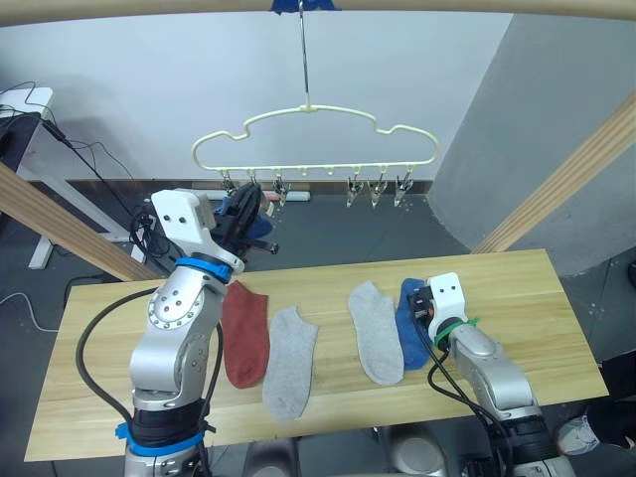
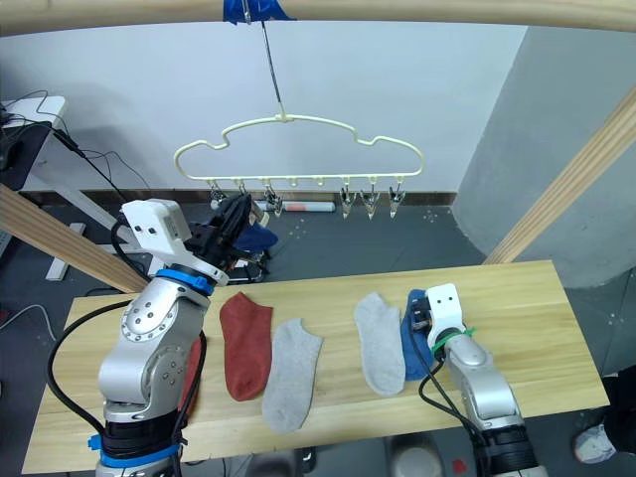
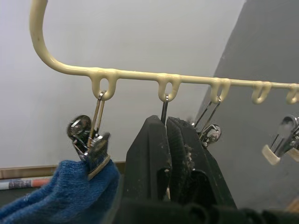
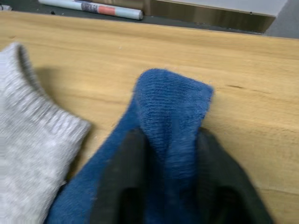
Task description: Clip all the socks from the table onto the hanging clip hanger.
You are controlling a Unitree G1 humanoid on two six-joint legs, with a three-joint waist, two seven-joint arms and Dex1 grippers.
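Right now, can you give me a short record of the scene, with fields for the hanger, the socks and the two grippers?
hanger: cream clip hanger hangs by its hook from a wooden pole above the table
hung sock: one blue sock in the leftmost clip
socks on table: two red socks, two grey socks, one blue sock
left gripper: raised under the clips, fingers together
right gripper: on the table, pinching the blue sock there

Both arms are built of rounded silver-grey metal housings with white box-shaped wrist modules. The left arm (image 1: 184,318) wears blue bands at the wrist and base, with thick black cables looping beside it. The right arm (image 1: 487,373) carries a green tie and black cable. Each end effector has matte black fingers (image 3: 154,158).
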